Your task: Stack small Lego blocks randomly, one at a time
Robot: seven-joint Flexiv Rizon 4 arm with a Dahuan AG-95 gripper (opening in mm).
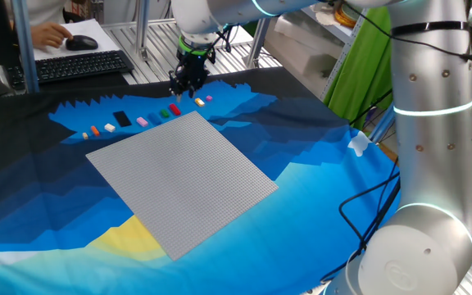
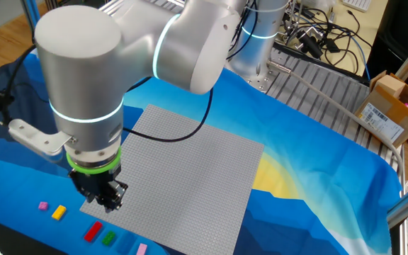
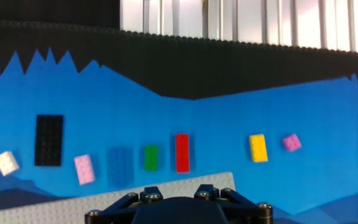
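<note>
Looking across one fixed view: the gripper point(image 1: 188, 84) hangs above the row of small Lego blocks point(image 1: 164, 111), nothing seen in its jaws; whether they stand apart I cannot tell.
Surface: blue cloth point(image 1: 318, 188), grey baseplate point(image 1: 183, 176) at its middle; a keyboard point(image 1: 80, 65) at 11 o'clock.
Other fixed view: the gripper sits at the baseplate's 8 o'clock edge; a cardboard box point(image 2: 392, 110) bears a label too small to read.
Hand view: red brick point(image 3: 182, 152) central, green brick point(image 3: 151, 157) at its 9 o'clock, yellow brick point(image 3: 258, 148) at 3 o'clock; fingertips in sight at the bottom.
</note>
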